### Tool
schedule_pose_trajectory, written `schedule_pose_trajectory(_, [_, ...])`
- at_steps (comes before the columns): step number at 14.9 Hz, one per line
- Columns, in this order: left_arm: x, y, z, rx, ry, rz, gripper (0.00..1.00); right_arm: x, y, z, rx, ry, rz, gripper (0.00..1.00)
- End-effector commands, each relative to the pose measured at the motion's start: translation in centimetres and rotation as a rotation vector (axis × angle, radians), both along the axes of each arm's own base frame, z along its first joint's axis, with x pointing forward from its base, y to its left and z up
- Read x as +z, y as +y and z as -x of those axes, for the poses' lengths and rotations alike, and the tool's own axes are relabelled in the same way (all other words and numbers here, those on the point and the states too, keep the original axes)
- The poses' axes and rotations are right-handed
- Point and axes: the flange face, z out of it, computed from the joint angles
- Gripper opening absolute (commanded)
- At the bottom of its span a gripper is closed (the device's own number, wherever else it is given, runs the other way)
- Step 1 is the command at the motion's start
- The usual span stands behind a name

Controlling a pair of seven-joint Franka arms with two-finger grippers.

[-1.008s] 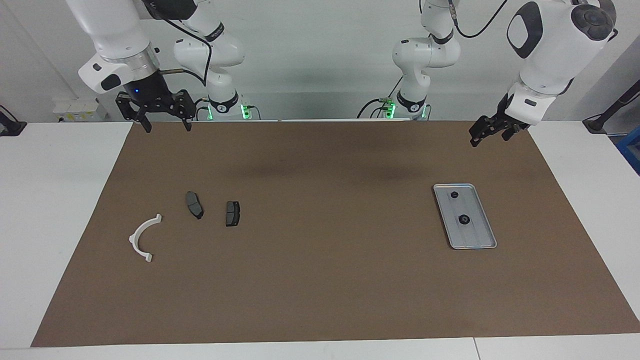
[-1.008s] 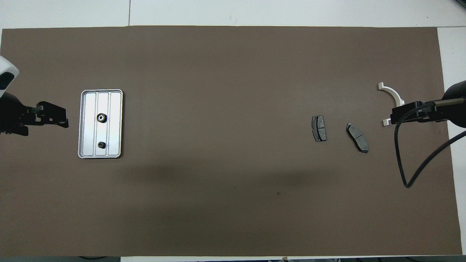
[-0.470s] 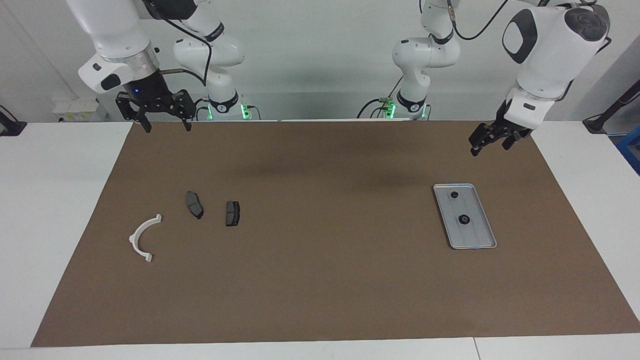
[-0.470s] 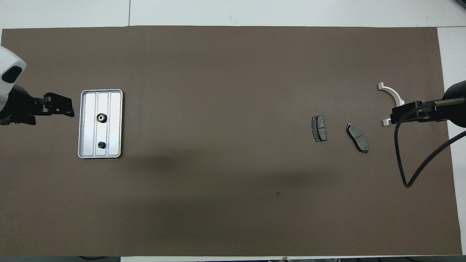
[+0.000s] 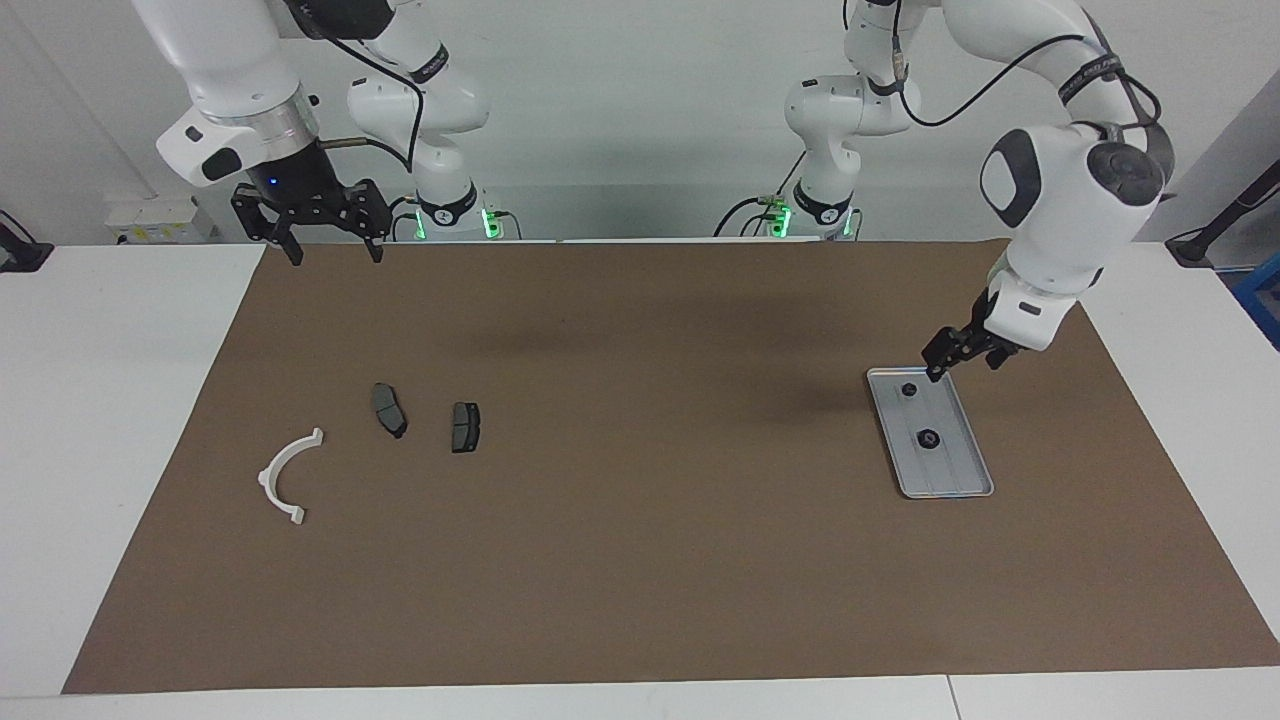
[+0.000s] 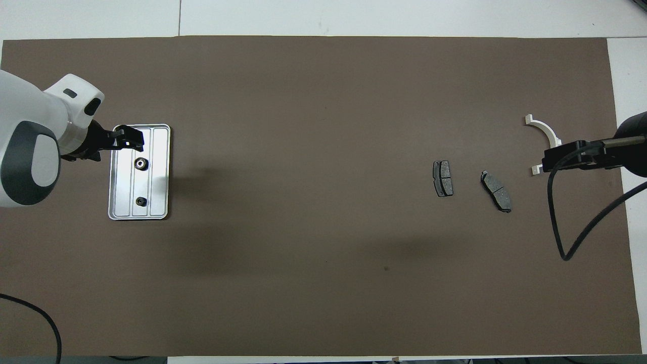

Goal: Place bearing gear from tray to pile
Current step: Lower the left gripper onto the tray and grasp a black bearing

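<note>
Left gripper (image 5: 945, 362) has swung down over the tray (image 5: 958, 478), fingers spread, empty; right gripper (image 5: 325, 240) waits, spread. Reaching step: the bearing gear (image 5: 909, 390) sits just below. Next, descend and pinch.

A robotics lab or test cell. Two white industrial robot arms (image 5: 1060, 190) are mounted at the edge of a plain white table (image 5: 110, 400) covered by a brown mat (image 5: 640, 560). Bare white walls, exposed cables and green indicator lights at the arm bases surround it.
</note>
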Motion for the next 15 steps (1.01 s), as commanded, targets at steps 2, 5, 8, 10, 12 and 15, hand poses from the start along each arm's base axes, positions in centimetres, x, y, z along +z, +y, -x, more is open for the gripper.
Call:
schedule_pose_trajectory(2, [-4.5, 1.4, 1.0, -0.022, -0.029, 0.002, 1.00, 0.2, -0.4, 0.2, 0.014, -0.016, -0.012, 1.00])
schedule_pose_trajectory(5, [-7.7, 2.0, 1.3, -0.013, -0.021, 0.002, 1.00, 0.5, -0.4, 0.2, 0.012, -0.023, -0.020, 1.00])
schedule_pose_trajectory(8, [-9.2, 2.1, 1.3, -0.006, -0.021, 0.002, 0.94, 0.8, -0.2, 0.4, 0.014, -0.026, -0.024, 1.00])
schedule_pose_trajectory(10, [-10.0, 2.4, 1.1, 0.001, -0.024, 0.004, 0.86, 0.8, 0.1, 0.4, 0.012, -0.026, -0.024, 1.00])
schedule_pose_trajectory(12, [-10.6, 2.4, 0.9, 0.003, -0.033, 0.004, 0.79, 0.8, -0.2, 0.5, 0.011, -0.026, -0.024, 1.00])
schedule_pose_trajectory(15, [-11.8, 2.5, 0.4, 0.012, -0.043, 0.004, 0.78, 0.9, -0.2, 0.4, 0.015, -0.027, -0.024, 1.00])
